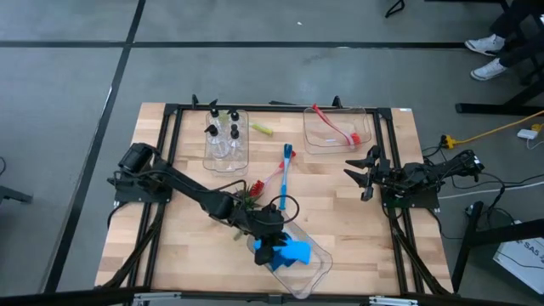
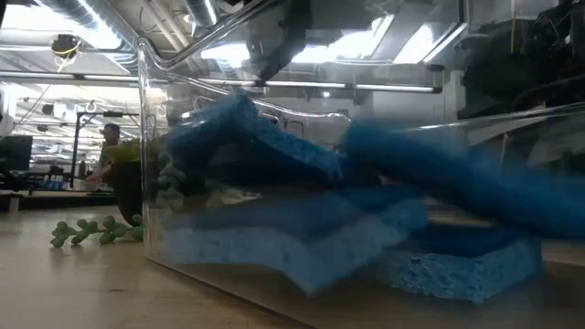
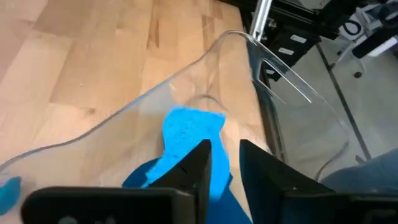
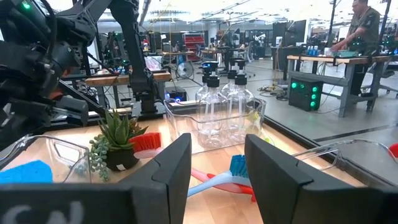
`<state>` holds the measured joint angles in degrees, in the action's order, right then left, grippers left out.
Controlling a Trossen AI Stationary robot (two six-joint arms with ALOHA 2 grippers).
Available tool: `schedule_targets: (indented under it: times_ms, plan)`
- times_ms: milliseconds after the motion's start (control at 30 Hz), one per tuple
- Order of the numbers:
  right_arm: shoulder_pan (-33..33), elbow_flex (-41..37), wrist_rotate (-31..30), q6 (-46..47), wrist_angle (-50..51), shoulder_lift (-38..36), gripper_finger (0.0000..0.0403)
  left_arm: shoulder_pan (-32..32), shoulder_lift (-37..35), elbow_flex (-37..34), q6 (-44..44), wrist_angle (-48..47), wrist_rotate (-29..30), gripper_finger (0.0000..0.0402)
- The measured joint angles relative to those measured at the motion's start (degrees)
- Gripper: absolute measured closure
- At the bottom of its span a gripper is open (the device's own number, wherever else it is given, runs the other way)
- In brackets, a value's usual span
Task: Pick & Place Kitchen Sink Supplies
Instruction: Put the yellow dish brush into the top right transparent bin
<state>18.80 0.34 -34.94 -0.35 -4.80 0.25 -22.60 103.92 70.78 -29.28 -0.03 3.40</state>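
Note:
Several blue sponges point(image 1: 293, 253) lie piled in a clear bin point(image 1: 316, 270) near the table's near edge; the low view shows the sponge pile point(image 2: 302, 238) through the bin wall. My left gripper point(image 1: 274, 246) reaches down into this bin and is opening over the sponges point(image 3: 186, 130). A blue brush point(image 1: 286, 170) and a red brush point(image 1: 265, 182) lie on the table's middle. Pump bottles point(image 1: 223, 134) stand in a far bin. Another red brush point(image 1: 333, 127) lies in the far right bin. My right gripper point(image 1: 365, 170) waits open at the right. My left gripper holds nothing between its two fingers point(image 3: 200, 165), coming slanting from above into the bin. A blue sponge lies beyond the gap between the fingers. Its raised part point(image 2: 233, 114) slopes down onto the pile.
A small potted plant point(image 1: 246, 197) stands beside my left arm, just left of the near bin. A yellow-green brush point(image 1: 261, 129) lies between the two far bins. A dark frame point(image 1: 174, 119) borders the table. Bare wood shows at the near left and near right.

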Motion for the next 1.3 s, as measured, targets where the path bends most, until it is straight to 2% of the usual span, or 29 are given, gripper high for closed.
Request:
schedule_targets:
  times_ms: [300, 567, 833, 967, 1300]
  plan:
    - [0.0, 0.0, 0.02, 0.12, 0.02, -0.02, 0.0254, 0.68, -2.4, -0.02, 1.46, 0.24, -3.05, 0.0291]
    - [-0.02, 0.0, 0.02, 0.01, 0.0, 0.0, 0.0253, 0.08, -12.32, 0.0, 11.35, -0.47, 2.9, 0.0302]
    - [-0.01, 0.0, 0.0, 0.14, 0.0, -0.02, 0.0254, 7.11, -22.43, -0.57, 17.29, -11.0, 0.65, 0.0307]
    - [0.0, 0.0, 0.0, 0.13, 0.0, 0.0, 0.0254, 10.7, -28.09, -4.86, 19.94, -9.4, -1.33, 0.032]
    - [-0.02, 0.0, 0.0, 0.04, -0.02, 0.0, 0.0254, 19.18, -44.25, -21.9, 21.79, -2.84, 0.47, 0.0382]
